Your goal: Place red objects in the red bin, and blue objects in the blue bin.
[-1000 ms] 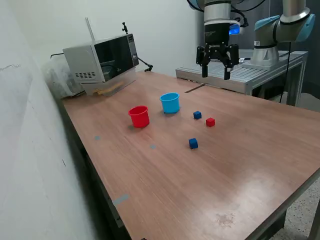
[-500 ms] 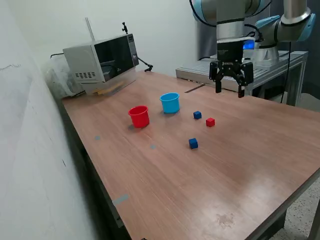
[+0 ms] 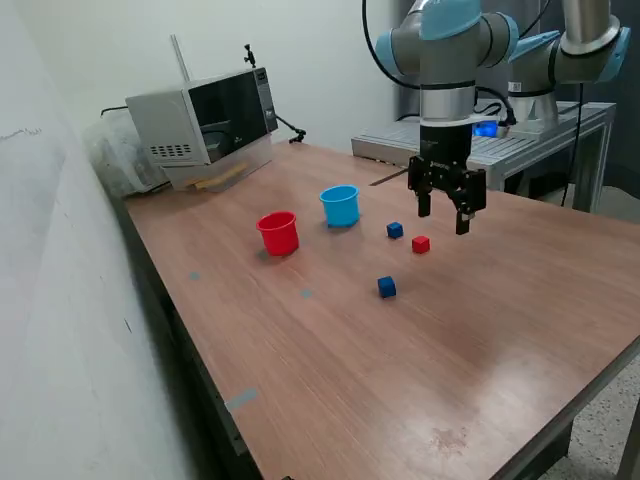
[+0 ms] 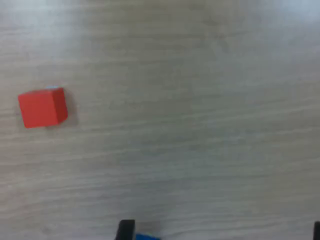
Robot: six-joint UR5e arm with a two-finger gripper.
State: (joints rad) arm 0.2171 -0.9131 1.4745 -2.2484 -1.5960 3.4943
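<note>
A red cube (image 3: pixel 421 244) lies on the wooden table (image 3: pixel 400 360); only this one red cube shows, also in the wrist view (image 4: pixel 43 107). One dark blue cube (image 3: pixel 395 230) sits beside it and another (image 3: pixel 387 287) lies nearer the front. The red bin (image 3: pixel 279 233) and the light blue bin (image 3: pixel 340 205) stand upright to the exterior view's left of the cubes. My gripper (image 3: pixel 445 216) is open and empty, hovering above the table just beyond and to the right of the red cube. Two dark fingertips (image 4: pixel 126 231) and a sliver of blue (image 4: pixel 148 237) show in the wrist view.
A microwave (image 3: pixel 205 118) stands at the table's far left corner with a clear plastic bag (image 3: pixel 115 155) beside it. A metal bench (image 3: pixel 500 150) with a second robot arm (image 3: pixel 560 60) stands behind the table. A wall runs along the exterior view's left.
My gripper has moved from above the table's back edge down and forward to just above the red cube's area. It stayed open. The cubes and bins have not moved.
</note>
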